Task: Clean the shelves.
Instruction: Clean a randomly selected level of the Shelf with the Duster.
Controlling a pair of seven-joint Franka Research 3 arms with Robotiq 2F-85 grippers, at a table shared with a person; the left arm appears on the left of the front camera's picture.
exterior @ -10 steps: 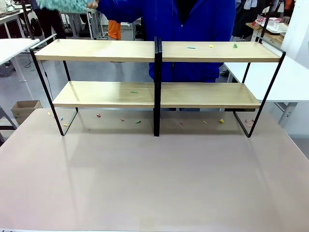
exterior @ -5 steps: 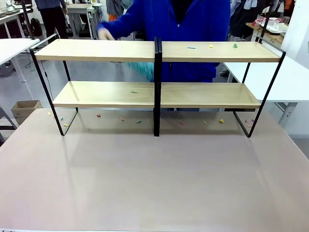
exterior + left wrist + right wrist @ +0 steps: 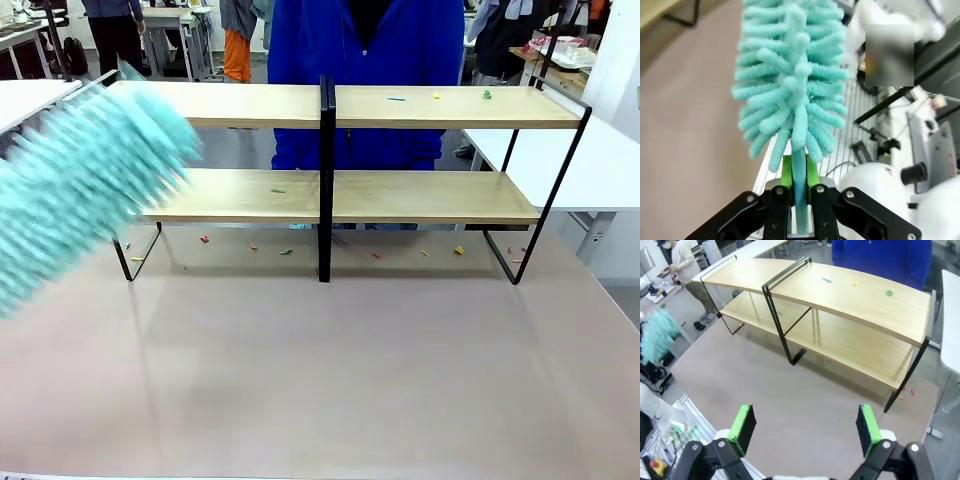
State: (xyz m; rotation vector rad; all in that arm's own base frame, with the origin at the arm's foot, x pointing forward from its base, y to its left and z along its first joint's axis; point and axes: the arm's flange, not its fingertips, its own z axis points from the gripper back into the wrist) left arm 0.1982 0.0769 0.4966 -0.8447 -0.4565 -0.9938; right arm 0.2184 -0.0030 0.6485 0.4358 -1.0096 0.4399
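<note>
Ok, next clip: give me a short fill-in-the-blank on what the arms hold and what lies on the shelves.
1. The left jaws are shut on the handle of a fluffy teal ____.
2. The right jaws stand ____, with nothing between them.
3. On the top shelf, ____ coloured bits lie right of the centre post.
4. The person at the far side wears a ____ top.
Missing words: duster; open; three; blue.
</note>
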